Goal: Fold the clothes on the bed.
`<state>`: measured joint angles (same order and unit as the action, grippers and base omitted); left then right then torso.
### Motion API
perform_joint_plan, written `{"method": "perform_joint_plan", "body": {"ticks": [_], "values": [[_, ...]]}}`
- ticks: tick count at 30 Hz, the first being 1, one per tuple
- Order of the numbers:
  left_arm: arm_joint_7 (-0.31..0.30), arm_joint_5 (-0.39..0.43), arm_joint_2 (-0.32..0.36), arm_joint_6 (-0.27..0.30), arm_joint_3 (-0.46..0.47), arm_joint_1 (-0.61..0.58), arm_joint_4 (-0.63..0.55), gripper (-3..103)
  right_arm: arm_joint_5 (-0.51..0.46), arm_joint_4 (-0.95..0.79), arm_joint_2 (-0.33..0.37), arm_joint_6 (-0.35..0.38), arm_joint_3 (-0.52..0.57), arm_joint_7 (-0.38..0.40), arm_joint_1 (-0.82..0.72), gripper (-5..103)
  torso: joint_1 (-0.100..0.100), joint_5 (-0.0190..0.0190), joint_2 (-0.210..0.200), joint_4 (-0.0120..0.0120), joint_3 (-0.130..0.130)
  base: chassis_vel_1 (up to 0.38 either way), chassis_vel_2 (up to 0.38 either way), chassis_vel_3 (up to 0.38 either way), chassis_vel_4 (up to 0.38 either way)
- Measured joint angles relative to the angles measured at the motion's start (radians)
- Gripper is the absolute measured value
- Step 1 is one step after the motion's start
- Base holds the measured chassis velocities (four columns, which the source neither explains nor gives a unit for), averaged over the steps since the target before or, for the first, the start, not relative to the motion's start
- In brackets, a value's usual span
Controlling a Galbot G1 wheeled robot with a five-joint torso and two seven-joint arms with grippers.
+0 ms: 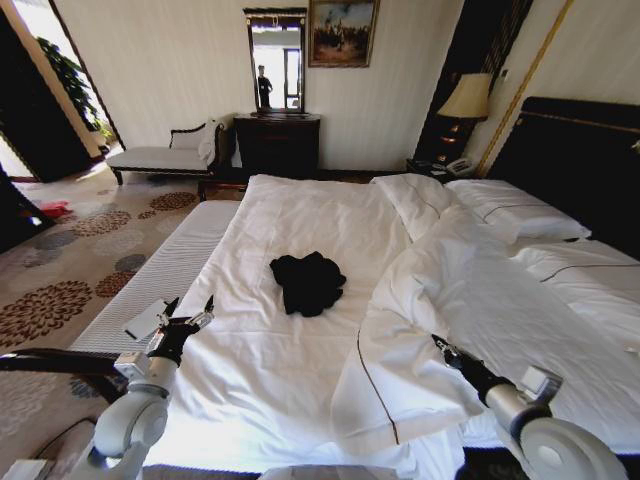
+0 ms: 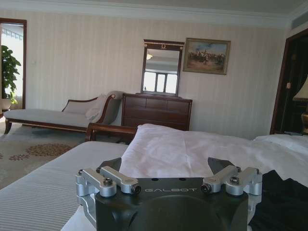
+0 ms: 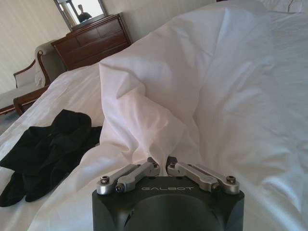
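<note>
Lying crumpled mid-mattress on the bed (image 1: 260, 380), the black T-shirt (image 1: 307, 282) awaits folding, flanked by the left gripper (image 1: 190, 312), jaws spread, and right gripper (image 1: 436, 341), jaws pressed together.

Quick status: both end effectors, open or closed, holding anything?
Left end effector: open, empty, over the bed's near left edge.
Right end effector: closed, holding a pinch of the white duvet.

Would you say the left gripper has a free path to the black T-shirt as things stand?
Probably yes. The left gripper, open, hovers at the bed's near edge, and only flat white sheet lies between it and the crumpled T-shirt; the duvet is bunched aside.
</note>
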<state>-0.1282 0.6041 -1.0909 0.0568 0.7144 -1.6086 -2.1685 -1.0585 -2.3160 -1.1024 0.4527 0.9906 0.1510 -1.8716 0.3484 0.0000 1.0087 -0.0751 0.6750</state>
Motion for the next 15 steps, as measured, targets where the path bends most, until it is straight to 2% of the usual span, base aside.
{"method": "perform_joint_plan", "body": {"ticks": [6, 15], "values": [[0.0, 0.001, -0.004, 0.0, -0.004, 0.004, 0.006, 100, 0.008, -0.032, -0.063, -0.001, 0.075, 0.0, 0.001, 2, 0.0, 0.0001, 0.0, -0.0002, 0.0, 0.0, 0.0, 0.0, 0.0], [-0.001, 0.001, -0.013, -0.001, -0.004, 0.008, 0.011, 100, 0.042, 0.002, -0.087, -0.037, 0.225, -0.003, -0.01, 2, 0.0, 0.0001, 0.0, -0.0001, 0.0, 0.0, 0.0, 0.0, 0.0]]}}
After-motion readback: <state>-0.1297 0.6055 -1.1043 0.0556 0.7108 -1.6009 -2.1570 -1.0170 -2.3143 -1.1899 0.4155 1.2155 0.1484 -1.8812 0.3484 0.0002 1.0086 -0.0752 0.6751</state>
